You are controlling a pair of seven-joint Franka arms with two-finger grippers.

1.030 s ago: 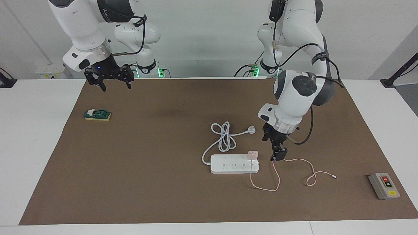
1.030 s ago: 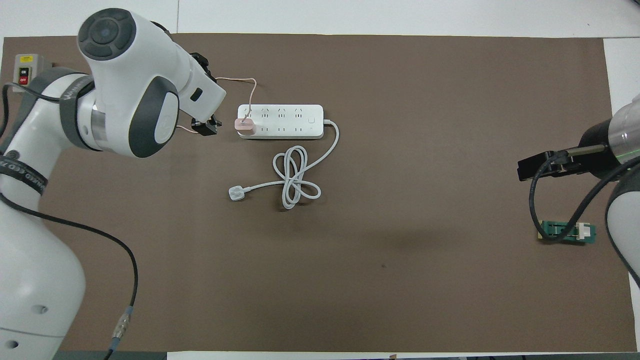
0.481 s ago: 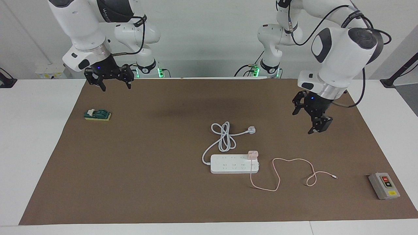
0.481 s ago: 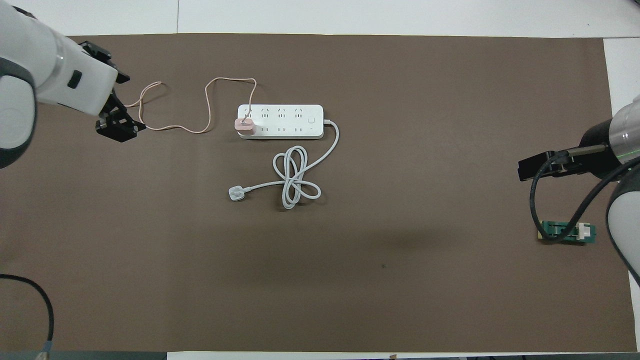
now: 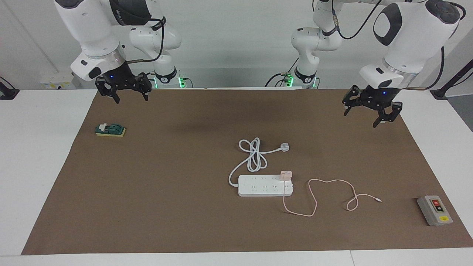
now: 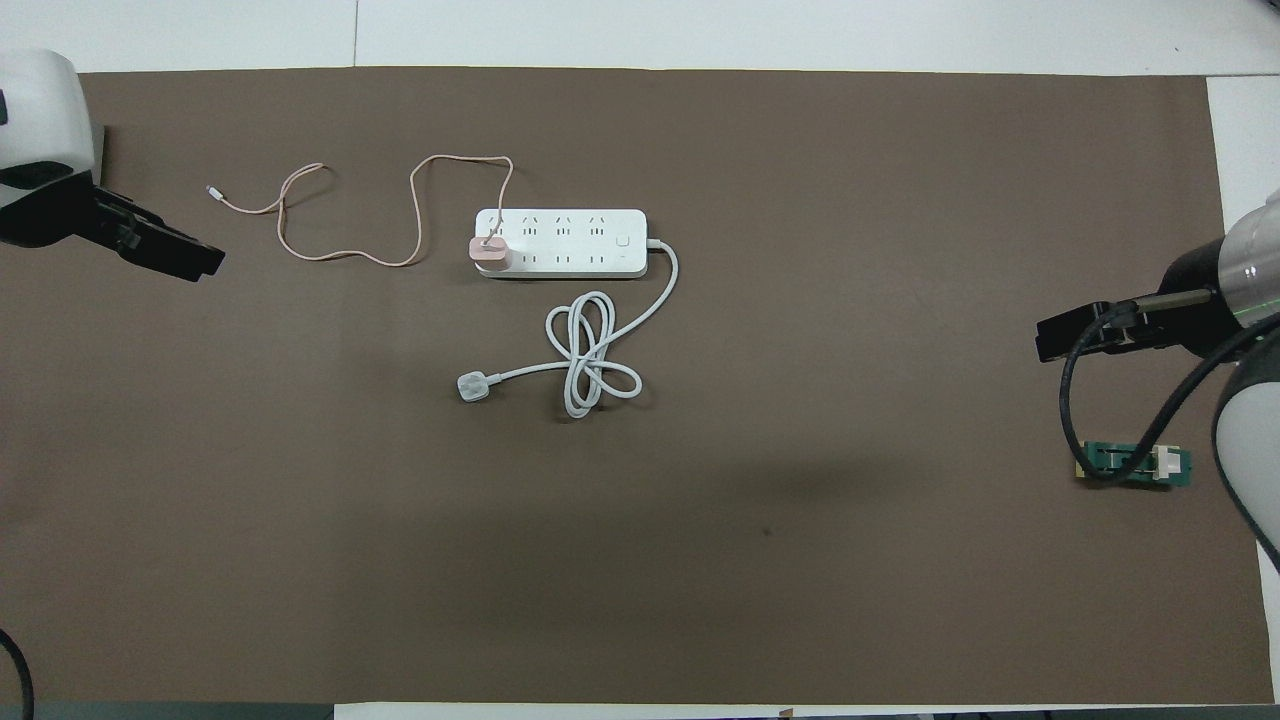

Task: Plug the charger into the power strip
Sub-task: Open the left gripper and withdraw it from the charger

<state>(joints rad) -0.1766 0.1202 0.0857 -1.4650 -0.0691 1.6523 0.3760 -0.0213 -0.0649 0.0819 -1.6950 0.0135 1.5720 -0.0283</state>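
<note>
Pulled well away from the power strip [image 5: 265, 185] since a second ago: left gripper [image 5: 370, 109], then hanging just beside the charger [image 5: 286, 175] with its tip by the pink cable [image 5: 332, 181], now raised over the brown mat [image 5: 184, 221] near its edge at the left arm's end of the table. Fingers spread apart, nothing between them. Right gripper [image 5: 123, 87] unmoved over the mat's corner at the right arm's end, fingers likewise spread and empty, waiting.

Charger seated upright on the end outlet of the power strip at the left arm's end, in the row nearer the robots; looks plugged in, though how deep the prongs sit cannot be told. Cable trailing off the strip in loose loops toward the left arm's end, free tip lying on the mat. Strip's thick white cord [image 5: 252, 153] coiled nearer the robots, white plug [image 5: 284, 146] lying loose beside it.

Judged as finished bar the retreat. To do this step well: keep lifting clear and stay away from the cable loops, so no snag tugs the charger back out. No further push needed unless the charger shows a lean.

Otherwise unchanged from the earlier frames: charger, strip, cord and cable in the same places; green block [image 5: 110, 130] under the right gripper's end and grey switch box [image 5: 434, 210] near the mat's corner untouched.
</note>
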